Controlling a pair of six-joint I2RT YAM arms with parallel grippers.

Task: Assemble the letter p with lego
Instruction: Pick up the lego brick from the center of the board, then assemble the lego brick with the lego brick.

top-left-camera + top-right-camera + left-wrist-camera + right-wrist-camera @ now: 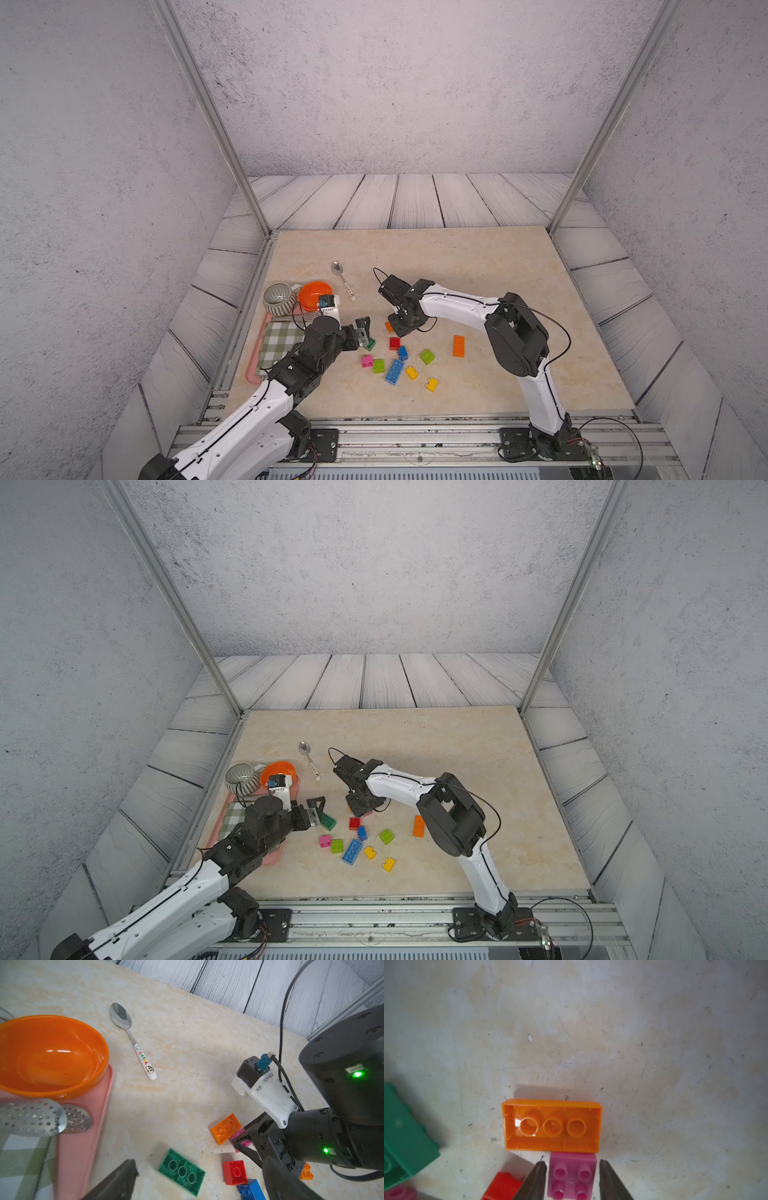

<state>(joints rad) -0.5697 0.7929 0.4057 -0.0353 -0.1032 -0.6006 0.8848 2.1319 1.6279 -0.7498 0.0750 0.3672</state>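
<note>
A pale stone-patterned bench (457,257) carries loose lego bricks (394,371) scattered near its middle. The right gripper (572,1161) points down at the far edge of the scatter. Its jaws are partly open and straddle a small pink brick (572,1176), with a sliver of space on each side. An upturned orange brick (552,1126) touches the pink one just beyond the fingertips. To the left, the left gripper (365,332) is spread wide and empty, with a long green brick (370,344) lying just ahead of its tips.
</note>
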